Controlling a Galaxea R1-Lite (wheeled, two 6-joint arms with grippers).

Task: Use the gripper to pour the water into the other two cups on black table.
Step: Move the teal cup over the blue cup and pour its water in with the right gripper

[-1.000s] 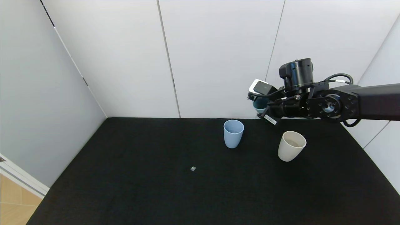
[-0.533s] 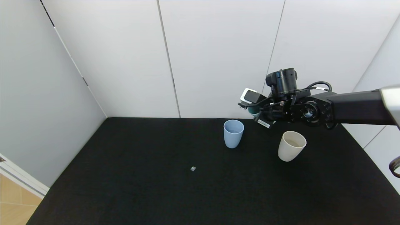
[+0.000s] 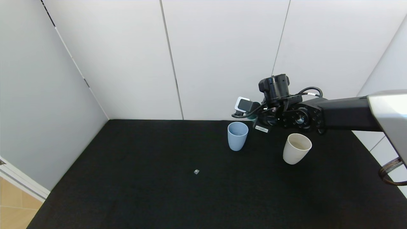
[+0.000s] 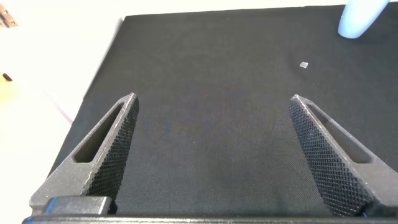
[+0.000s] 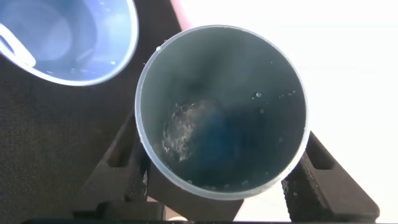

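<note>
While a little water (image 5: 186,134) sits in the bottom of the green cup (image 5: 222,112), we treat a spill as the main risk at this stage. The right end effector (image 3: 257,120) grasps that cup, with one finger on each side of its wall in the right wrist view. In the head view the cup is almost hidden behind the end effector, raised off the counter (image 3: 143,190) and just beside the blue cup (image 3: 237,136), on its far right. The blue rim (image 5: 74,43) lies close to the green rim in the wrist view, but the two do not overlap.

We judge that tilting from this position could send water onto the counter between the cups, because the lip is not yet over the blue opening. A fast tilt could also overshoot the narrow opening. If the end effector descends too low, it may strike the blue cup and tip it; the cup looks light and is not held. Droplets on the green wall suggest a wet surface, so the grasp could slip.

The beige cup (image 3: 296,148) stands well apart to the right. The left end effector (image 4: 211,155) is parked high over the counter, released, with nothing between its fingers.
</note>
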